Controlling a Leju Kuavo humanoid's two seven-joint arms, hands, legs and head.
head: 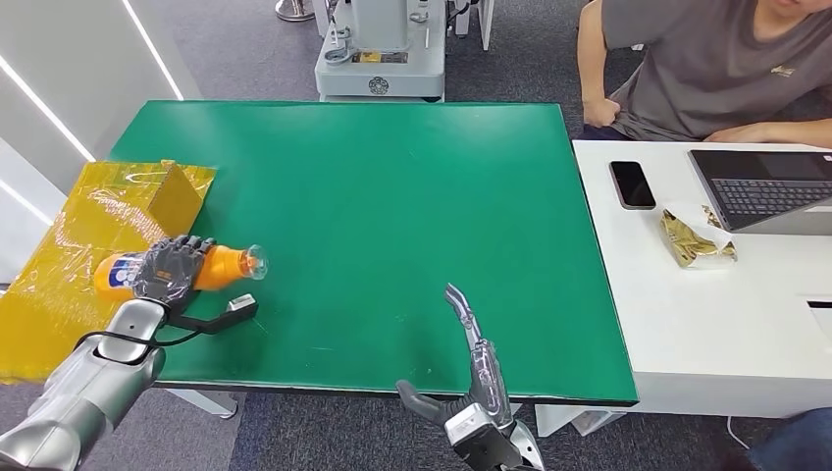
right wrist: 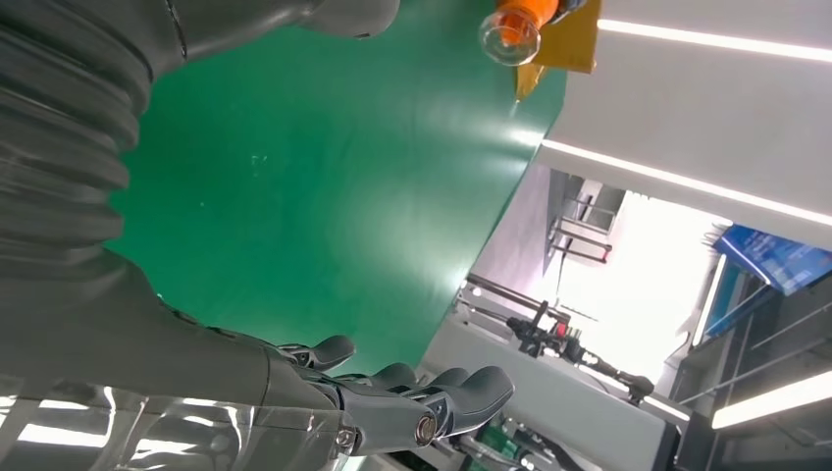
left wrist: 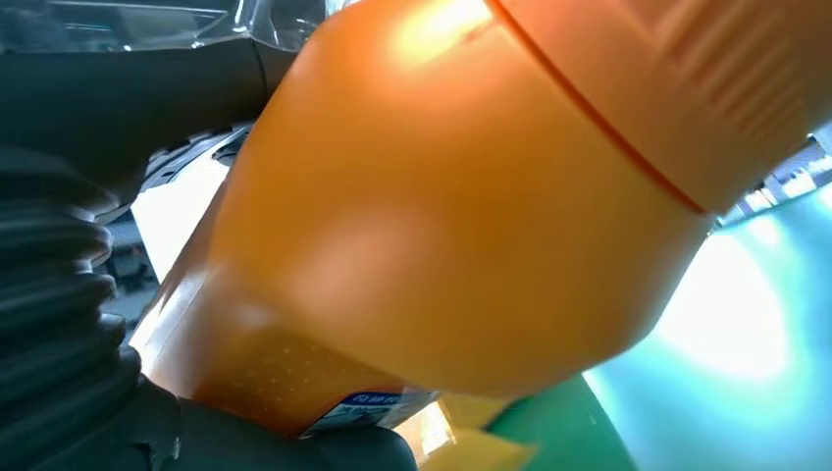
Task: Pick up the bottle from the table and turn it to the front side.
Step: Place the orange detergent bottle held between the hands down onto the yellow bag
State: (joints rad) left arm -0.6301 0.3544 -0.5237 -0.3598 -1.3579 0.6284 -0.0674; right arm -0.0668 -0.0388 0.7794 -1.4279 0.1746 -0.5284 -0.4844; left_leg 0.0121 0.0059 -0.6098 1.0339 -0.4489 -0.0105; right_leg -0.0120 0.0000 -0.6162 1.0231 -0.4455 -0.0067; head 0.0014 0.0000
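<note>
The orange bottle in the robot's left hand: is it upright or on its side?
On its side. In the head view the orange bottle lies level in the left hand, clear neck end pointing across the green table.

the bottle (head: 224, 265) was orange with a blue and white label and a clear cap. the hand (head: 169, 270) around it was dark grey, on a silver arm. the table (head: 392, 216) was plain green. the box (head: 88, 245) at its edge was yellow under shiny clear wrap. the side table (head: 687, 324) was white, the phone (head: 632, 183) black, the laptop (head: 770, 188) grey, the wrapper (head: 692, 239) gold.
</note>
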